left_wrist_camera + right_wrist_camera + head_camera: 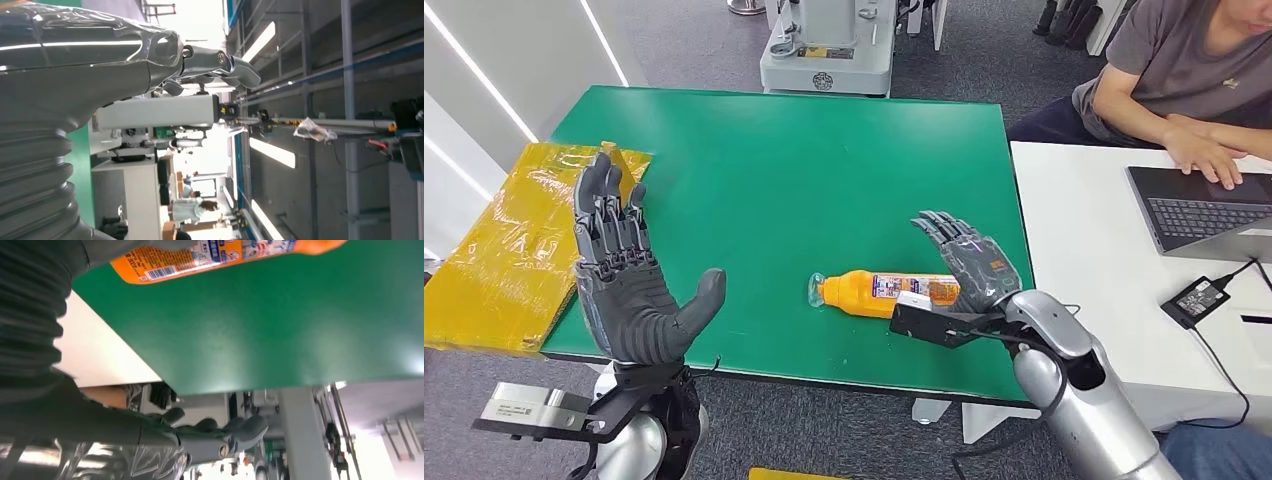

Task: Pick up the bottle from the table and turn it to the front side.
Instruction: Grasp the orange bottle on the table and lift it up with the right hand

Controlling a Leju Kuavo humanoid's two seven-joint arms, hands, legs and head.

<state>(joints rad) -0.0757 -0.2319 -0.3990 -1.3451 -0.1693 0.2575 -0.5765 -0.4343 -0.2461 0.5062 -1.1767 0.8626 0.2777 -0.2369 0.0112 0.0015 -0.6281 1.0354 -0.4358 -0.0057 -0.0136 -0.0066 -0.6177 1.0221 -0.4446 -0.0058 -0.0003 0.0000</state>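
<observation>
Right hand (969,262) lies at the near right part of the green desk (804,170), fingers spread wide and holding nothing, with the base of the one bottle (886,292) just beside its palm — whether they touch I cannot tell. That bottle is orange and lies flat on its side, long axis running left to right across the desk, its clear cap end pointing left and its base toward the right hand. Its white and blue label carries small print that is too fine to read; the right wrist view shows a barcode on the orange part. Left hand (619,270) is raised upright over the desk's near left edge, palm open, fingers apart, empty. Beyond it one yellow wrapped sheet (524,245) overhangs the desk's left side. On the white desk (1084,240) to the right sit one laptop (1199,210) and one black power brick (1195,297) — a person (1184,80) rests a hand on the laptop.
</observation>
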